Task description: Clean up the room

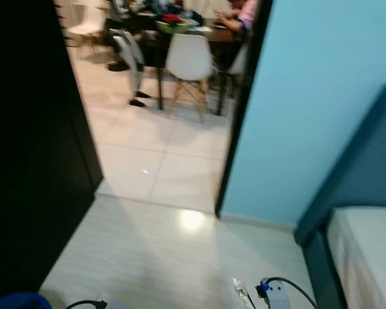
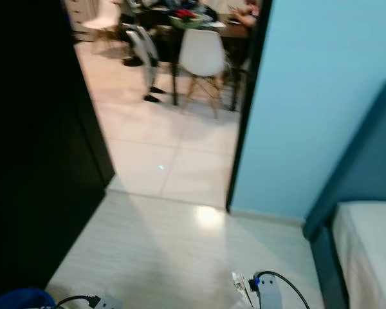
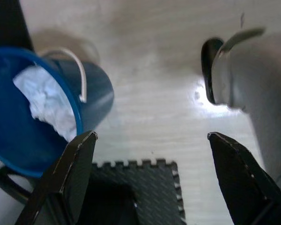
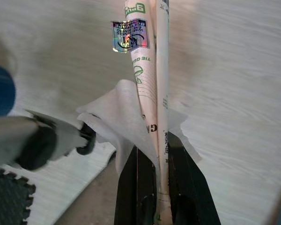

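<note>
Right wrist view: right tool (image 4: pixel 161 161) is clamped on a flattened paper packet (image 4: pixel 150 89) with green print and a shiny sticker, plus a white tissue (image 4: pixel 124 126) pinched in with it. The packet sticks straight out along the fingers, above the pale wood floor (image 4: pixel 234 93). Looks like litter picked up and carried, not yet binned.

Left tool (image 3: pixel 150 154) is spread wide with nothing between its fingers, hanging over the floor. Just past it: a blue bucket (image 3: pixel 91 96) with a white handle, crumpled white paper (image 3: pixel 44 101) inside. Probably the trash container, so that's my guess for where the packet goes. A dark foam mat (image 3: pixel 140 187) with a jigsaw edge lies beside the bucket.

Head camera, near: bucket rim at the bottom corner, my own right wrist (image 1: pixel 278 293) with its black cable (image 1: pixel 296 286), above the floor. Cable is part of my own arm.

Farther: open doorway onto a tiled floor (image 1: pixel 154 154), blue wall (image 1: pixel 309 96) to the right. Far end: dark table (image 1: pixel 193 35) with white chairs (image 1: pixel 190 61), a green bowl (image 1: pixel 174 24) holding something red, and a seated person's arm (image 1: pixel 241 19). Blurry there; contents unclear.
</note>
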Robot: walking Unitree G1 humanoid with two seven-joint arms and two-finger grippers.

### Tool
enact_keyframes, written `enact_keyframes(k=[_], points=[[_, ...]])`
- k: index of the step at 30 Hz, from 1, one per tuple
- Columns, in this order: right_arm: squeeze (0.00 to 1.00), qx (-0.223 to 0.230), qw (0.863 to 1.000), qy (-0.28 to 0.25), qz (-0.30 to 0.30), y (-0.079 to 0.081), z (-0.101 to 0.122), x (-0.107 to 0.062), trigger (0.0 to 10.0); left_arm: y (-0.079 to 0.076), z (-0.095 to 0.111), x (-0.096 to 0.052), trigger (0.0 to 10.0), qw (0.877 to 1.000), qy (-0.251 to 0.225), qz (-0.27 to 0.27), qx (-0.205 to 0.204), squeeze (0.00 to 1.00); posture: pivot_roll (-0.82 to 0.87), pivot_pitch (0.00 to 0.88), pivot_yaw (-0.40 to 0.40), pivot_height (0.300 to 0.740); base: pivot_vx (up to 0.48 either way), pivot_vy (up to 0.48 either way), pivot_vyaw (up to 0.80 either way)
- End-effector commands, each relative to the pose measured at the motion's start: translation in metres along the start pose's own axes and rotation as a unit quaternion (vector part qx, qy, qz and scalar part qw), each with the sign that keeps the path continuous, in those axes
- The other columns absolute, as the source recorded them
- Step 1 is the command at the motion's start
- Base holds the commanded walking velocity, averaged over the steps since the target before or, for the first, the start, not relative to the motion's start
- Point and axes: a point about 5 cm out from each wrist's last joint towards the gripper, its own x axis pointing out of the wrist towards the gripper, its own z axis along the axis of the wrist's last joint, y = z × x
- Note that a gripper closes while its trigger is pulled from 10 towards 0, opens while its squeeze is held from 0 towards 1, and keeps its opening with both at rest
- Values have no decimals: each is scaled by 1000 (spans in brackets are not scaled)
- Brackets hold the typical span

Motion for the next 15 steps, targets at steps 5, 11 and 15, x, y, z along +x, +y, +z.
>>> enact_keyframes(k=[5,11,15], points=[[0,1,1000,5,-2,-3,-4,-2,10000,-6,-3,0,10000,1000,6,-13,2,0,15,0,-88,740,0,0,721],[0,3,1000,-1,-5,-5,0,-2,10000,-2,-9,-1,10000,1000,11,-15,-5,0,15,0,-91,740,0,0,724],[0,1,1000,-3,-3,-1,2,0,10000,6,-18,-3,10000,1000,17,-14,-9,0,15,0,-92,740,0,0,720]])
